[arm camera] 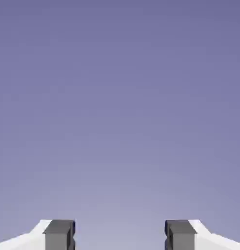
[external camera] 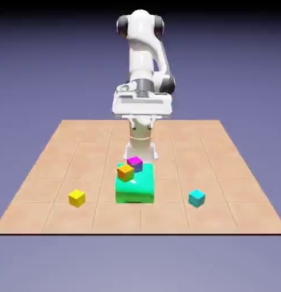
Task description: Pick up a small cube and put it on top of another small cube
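My pincer [arm camera: 120,234] stands open, its two grey tips [arm camera: 60,234] well apart with nothing between them. Past them, my hand view shows only the blue-violet backdrop [arm camera: 120,107]. From outside, I hang above the table [external camera: 183,140], near my own base [external camera: 141,151], well apart from every cube.

Outward from my base comes the magenta cube [external camera: 135,164], at the far edge of the green block [external camera: 137,193] as the exterior view sees it. The orange cube [external camera: 125,173] sits on the block, toward the exterior view's left, and partly overlaps the magenta one; I cannot tell whether those two touch.

Farthest out from me are my task's two cubes, both resting on the table, on opposite sides of the block. The yellow cube [external camera: 77,198] is on the exterior view's left, the cyan cube [external camera: 196,198] on its right. Each lies apart from the block, toward the table's outer edge.
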